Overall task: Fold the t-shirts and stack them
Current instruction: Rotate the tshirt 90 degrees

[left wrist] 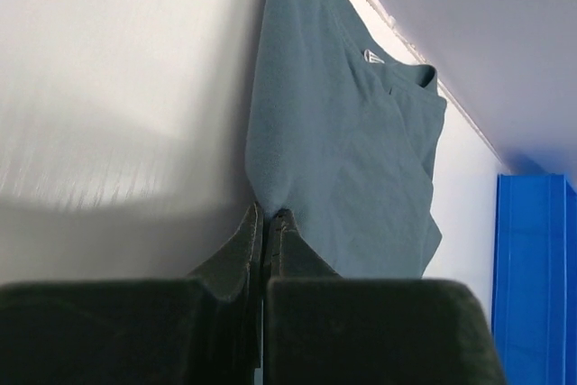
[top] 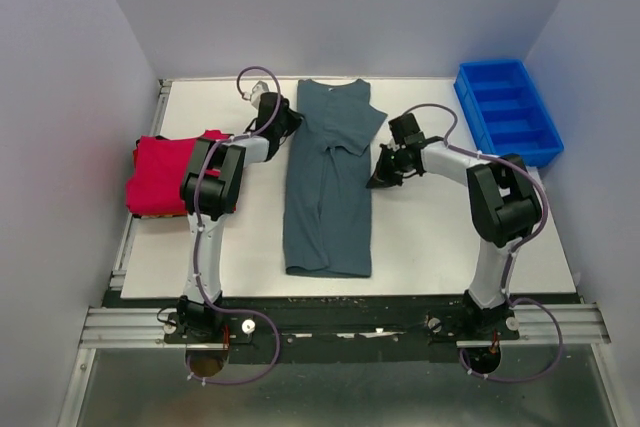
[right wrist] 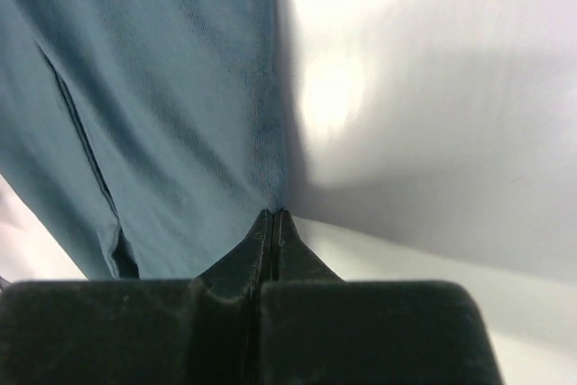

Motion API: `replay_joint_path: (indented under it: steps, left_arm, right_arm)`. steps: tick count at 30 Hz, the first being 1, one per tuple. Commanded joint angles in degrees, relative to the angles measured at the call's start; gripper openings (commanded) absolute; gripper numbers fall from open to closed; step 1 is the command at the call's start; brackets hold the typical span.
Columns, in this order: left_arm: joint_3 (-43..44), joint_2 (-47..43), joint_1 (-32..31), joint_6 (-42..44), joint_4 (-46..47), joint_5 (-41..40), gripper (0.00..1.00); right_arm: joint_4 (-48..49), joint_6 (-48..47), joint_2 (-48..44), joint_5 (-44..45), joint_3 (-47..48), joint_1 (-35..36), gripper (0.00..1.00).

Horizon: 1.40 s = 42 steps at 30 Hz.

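A dark grey-teal t-shirt (top: 328, 197) lies lengthwise in the middle of the table, collar at the far end, sleeves folded inward. My left gripper (top: 293, 125) is low at its upper left edge; in the left wrist view the gripper (left wrist: 268, 214) is shut, with the t-shirt (left wrist: 352, 132) puckered at the tips. At the shirt's right edge, about mid-length, my right gripper (top: 374, 182) is down too. The right wrist view has that gripper (right wrist: 273, 214) shut on the side edge of the t-shirt (right wrist: 162, 114). Folded red t-shirts (top: 160, 175) sit stacked at the table's left edge.
A blue plastic bin (top: 507, 112) with compartments stands at the far right corner, also seen in the left wrist view (left wrist: 532, 268). Grey walls close in the back and both sides. The left arm's links pass over the red stack's right side.
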Motion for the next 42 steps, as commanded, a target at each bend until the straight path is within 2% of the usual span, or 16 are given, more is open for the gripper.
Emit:
replay_joint_path:
  steps: [1,3,6,8,9,10,11,14,19,23,26,32,36,38,42]
  left_arm:
    - [6.4,5.5,0.0,-1.2,-2.3,1.3,0.00]
    - [7.6,6.3,0.0,-1.6,-2.9,3.3,0.01]
    - [8.6,5.1,0.1,2.1,-5.8,5.7,0.42]
    - [7.1,2.6,0.1,4.7,-8.0,5.0,0.65]
    - [5.7,1.4,0.2,5.6,-8.1,5.3,0.73]
    - [4.6,-0.3,0.4,6.4,-8.1,5.7,0.78]
    - [3.4,-1.7,0.7,7.3,-8.4,6.4,0.80]
    - [-0.7,-7.1,0.6,9.6,-11.8,7.1,0.86]
    - [-14.7,-19.8,0.3,11.4,-13.1,6.3,0.87]
    - [-25.5,-29.3,-0.9,12.6,-15.0,8.0,0.84]
    - [-34.3,-38.7,-4.7,14.8,-18.0,6.7,0.83]
    - [-45.7,-52.1,-14.7,13.2,-27.0,5.8,0.79]
    - [-52.9,-57.4,-21.4,7.0,-24.4,6.8,0.74]
    - [-55.0,-58.4,-24.6,4.4,-25.5,3.7,0.72]
    - [-59.9,-58.4,-27.2,1.5,-20.7,4.2,0.64]
  right_arm:
    - [-3.7,-1.2,3.4,2.5,5.3,-3.1,0.01]
    - [-4.7,-1.3,4.5,2.1,7.2,-3.2,0.06]
    - [-4.1,-1.9,2.9,2.2,5.9,-3.2,0.24]
    - [-4.1,-2.7,0.5,3.2,4.0,-3.2,0.40]
    - [-4.1,-2.8,-0.7,3.7,3.0,-3.2,0.44]
    - [-4.0,-3.2,-2.3,3.7,1.4,-3.2,0.45]
    - [-4.1,-3.5,-4.0,3.9,-0.3,-3.1,0.50]
    - [-4.1,-4.1,-10.5,6.1,-6.1,-2.1,0.56]
    - [-5.4,-5.6,-23.6,10.7,-16.7,5.2,0.57]
    - [-6.8,-3.6,-29.1,9.3,-20.3,13.0,0.56]
    - [-5.7,-1.5,-31.5,9.2,-22.2,16.2,0.56]
    - [-0.7,1.0,-32.3,6.3,-25.4,19.9,0.55]
    - [-0.1,2.6,-29.4,6.6,-25.2,22.0,0.54]
    - [0.7,2.9,-29.6,7.5,-25.9,22.0,0.53]
    - [0.7,3.0,-29.4,9.3,-25.8,21.9,0.52]
